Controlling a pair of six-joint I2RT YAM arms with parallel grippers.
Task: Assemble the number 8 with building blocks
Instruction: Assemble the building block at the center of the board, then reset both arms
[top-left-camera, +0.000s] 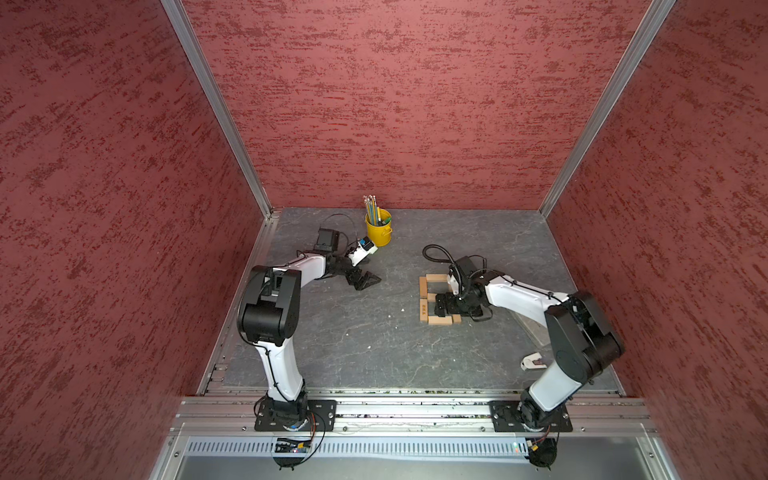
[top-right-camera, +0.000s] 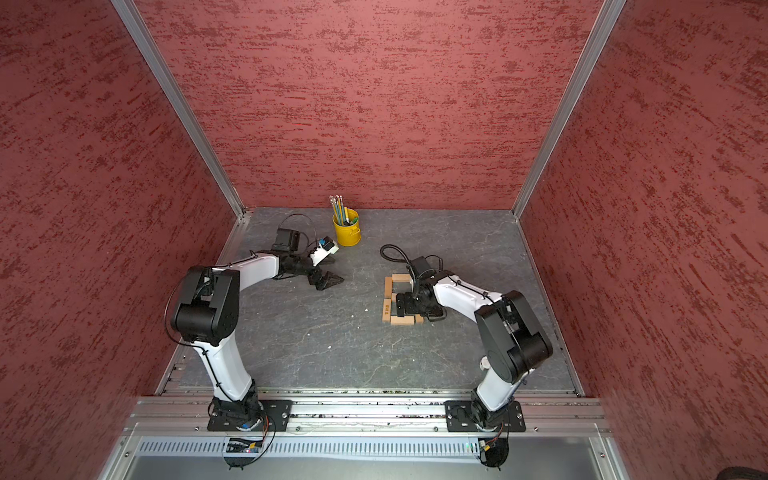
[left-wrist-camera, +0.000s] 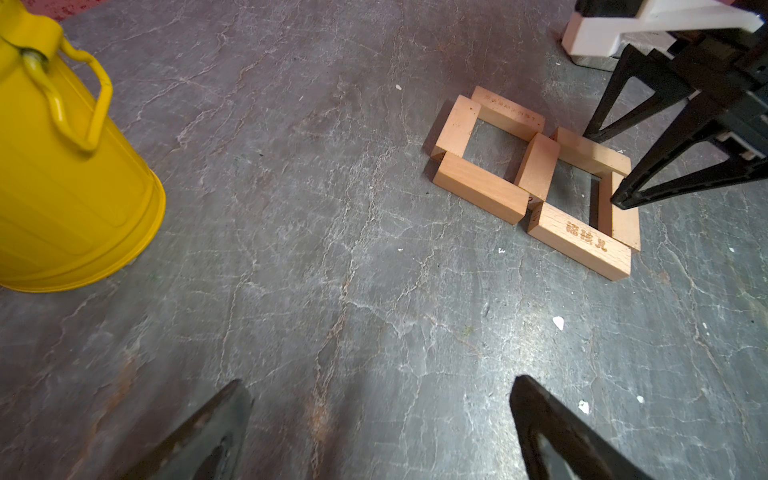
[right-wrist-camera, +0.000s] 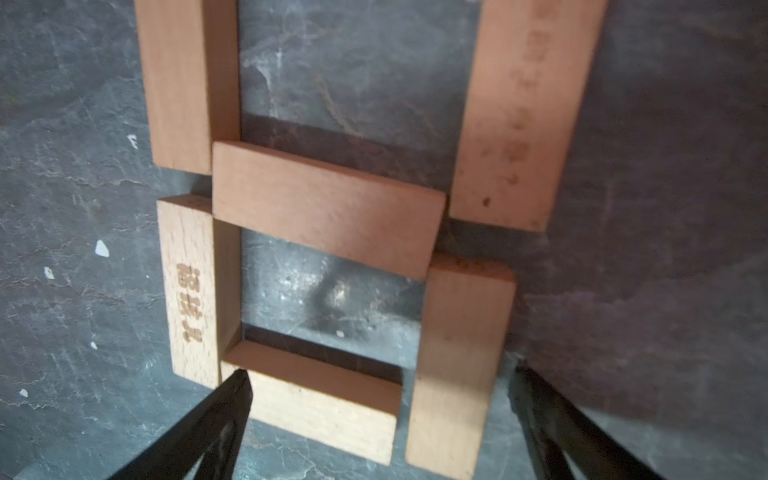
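Right wrist view: right gripper (right-wrist-camera: 379, 374) hanging open over the number 8 (right-wrist-camera: 328, 208).
Its jaws are standing wide apart, gripping nothing, straddling the end crosswise block (right-wrist-camera: 320, 411), one fingertip (right-wrist-camera: 232, 395) sitting right at its corner. All seven building blocks (left-wrist-camera: 478, 191) are lying flat on the counter (right-wrist-camera: 665, 208) in two joined loops. The arm should probably be rising straight up, without sideways drift, lest that fingertip drag the block askew. The left gripper (left-wrist-camera: 379, 380) is idling open and empty, well apart.

White-shelled arms (top-left-camera: 284, 365) — black joints, thin black cables, black triangular open-frame fingers (left-wrist-camera: 528, 400).
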